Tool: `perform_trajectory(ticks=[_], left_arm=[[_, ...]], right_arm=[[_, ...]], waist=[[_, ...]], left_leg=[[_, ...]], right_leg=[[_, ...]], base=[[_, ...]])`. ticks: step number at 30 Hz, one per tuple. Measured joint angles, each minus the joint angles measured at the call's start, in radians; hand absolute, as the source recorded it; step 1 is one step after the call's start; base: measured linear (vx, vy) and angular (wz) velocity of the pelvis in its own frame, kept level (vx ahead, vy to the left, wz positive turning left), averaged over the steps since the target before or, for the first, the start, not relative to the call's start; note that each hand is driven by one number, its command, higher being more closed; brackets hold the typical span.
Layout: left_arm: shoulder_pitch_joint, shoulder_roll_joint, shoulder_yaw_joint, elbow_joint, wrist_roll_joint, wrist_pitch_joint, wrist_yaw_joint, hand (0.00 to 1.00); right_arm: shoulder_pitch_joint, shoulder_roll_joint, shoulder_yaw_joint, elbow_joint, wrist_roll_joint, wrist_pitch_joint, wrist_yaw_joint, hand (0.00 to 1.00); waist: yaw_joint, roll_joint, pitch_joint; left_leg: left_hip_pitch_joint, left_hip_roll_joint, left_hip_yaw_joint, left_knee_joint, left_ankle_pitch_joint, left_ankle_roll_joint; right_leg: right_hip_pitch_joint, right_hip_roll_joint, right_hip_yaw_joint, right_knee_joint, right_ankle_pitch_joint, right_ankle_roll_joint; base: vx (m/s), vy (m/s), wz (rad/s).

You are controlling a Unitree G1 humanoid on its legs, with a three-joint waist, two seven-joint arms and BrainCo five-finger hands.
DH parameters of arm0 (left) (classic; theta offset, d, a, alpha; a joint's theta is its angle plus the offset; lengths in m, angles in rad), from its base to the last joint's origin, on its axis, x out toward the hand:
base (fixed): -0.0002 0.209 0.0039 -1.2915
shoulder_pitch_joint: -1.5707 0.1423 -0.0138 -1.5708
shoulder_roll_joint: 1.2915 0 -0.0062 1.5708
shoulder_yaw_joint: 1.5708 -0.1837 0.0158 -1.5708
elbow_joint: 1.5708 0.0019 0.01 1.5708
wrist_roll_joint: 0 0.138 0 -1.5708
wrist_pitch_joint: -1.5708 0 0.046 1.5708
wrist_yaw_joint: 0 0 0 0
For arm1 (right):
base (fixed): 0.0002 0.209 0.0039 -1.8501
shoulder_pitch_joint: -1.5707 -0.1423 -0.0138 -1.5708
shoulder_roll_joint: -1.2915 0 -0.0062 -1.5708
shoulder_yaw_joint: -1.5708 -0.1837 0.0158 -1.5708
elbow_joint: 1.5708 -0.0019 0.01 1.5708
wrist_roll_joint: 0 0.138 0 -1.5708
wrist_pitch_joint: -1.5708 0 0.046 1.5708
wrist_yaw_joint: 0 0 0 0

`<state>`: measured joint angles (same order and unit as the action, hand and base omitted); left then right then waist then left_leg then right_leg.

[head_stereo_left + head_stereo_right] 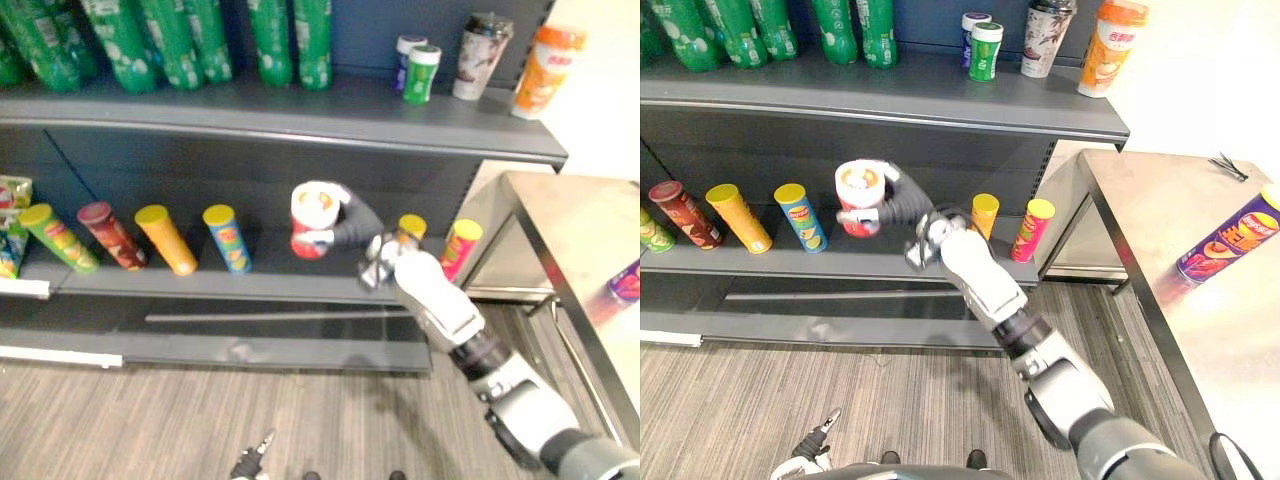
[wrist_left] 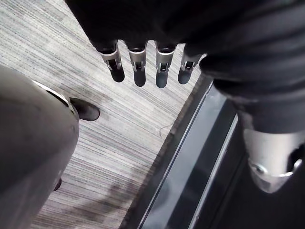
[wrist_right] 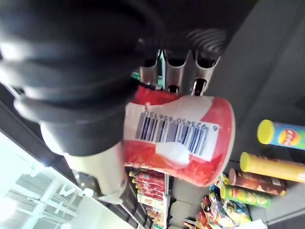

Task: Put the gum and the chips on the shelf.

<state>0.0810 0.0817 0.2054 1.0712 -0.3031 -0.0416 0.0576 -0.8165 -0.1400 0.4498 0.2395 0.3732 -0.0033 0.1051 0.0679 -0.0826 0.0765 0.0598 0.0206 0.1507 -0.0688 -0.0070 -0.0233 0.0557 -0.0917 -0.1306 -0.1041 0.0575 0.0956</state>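
Note:
A short red gum bottle [image 1: 310, 232] with a white lid is at the lower shelf [image 1: 270, 285], between the blue tube and the yellow-lidded one. My right hand [image 1: 350, 226] is shut on it, fingers curled round its side; the right wrist view shows the bottle [image 3: 190, 148] with its barcode against my fingers [image 3: 175, 71]. I cannot tell whether the bottle touches the shelf board. Two small gum bottles [image 1: 418, 70], one green and one white and blue, stand on the upper shelf [image 1: 300, 115]. My left hand [image 2: 138, 67] hangs over the floor, fingers straight and holding nothing.
Green, dark red, orange and blue chips tubes [image 1: 165, 240] lean on the lower shelf at left, with a pink tube [image 1: 458, 248] at right. Green bottles [image 1: 290, 40] and cups [image 1: 485, 55] fill the upper shelf. A metal table [image 1: 1160, 230] at right bears a purple tube [image 1: 1230, 240].

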Motion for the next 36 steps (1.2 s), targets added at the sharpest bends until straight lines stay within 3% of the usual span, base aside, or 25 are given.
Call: perform_trajectory(ticks=[4,16,36], left_arm=[[-0.002,-0.001,0.03,-0.011,-0.007,0.0,0.007,0.0],[-0.005,0.003,0.032,-0.019,-0.01,-0.002,0.015,0.0],[-0.035,0.031,-0.06,-0.035,-0.048,-0.017,0.027,0.0]], right_arm=[[-0.135,-0.001,-0.063,0.091,0.017,-0.001,-0.062,1.0],[-0.423,-0.084,-0.18,0.38,0.029,-0.011,-0.186,1.0],[-0.582,-0.137,-0.36,0.754,0.016,-0.007,-0.217,1.0]], waist=[[0.019,-0.013,0.001],[0.024,-0.039,0.015],[0.028,-0.038,0.089]], left_leg=[[0.001,0.001,0.0,0.0,0.0,0.0],[-0.004,0.005,0.002,-0.001,0.0,0.0],[-0.024,0.007,-0.012,0.0,0.0,-0.001]], right_leg=[[0.0,0.002,0.0,0.001,0.0,-0.001],[-0.013,0.004,0.0,0.018,-0.009,-0.012],[-0.028,0.008,-0.015,0.016,-0.009,-0.013]], base=[[-0.01,-0.005,0.01],[0.0,-0.001,0.0],[0.0,-0.002,0.01]])
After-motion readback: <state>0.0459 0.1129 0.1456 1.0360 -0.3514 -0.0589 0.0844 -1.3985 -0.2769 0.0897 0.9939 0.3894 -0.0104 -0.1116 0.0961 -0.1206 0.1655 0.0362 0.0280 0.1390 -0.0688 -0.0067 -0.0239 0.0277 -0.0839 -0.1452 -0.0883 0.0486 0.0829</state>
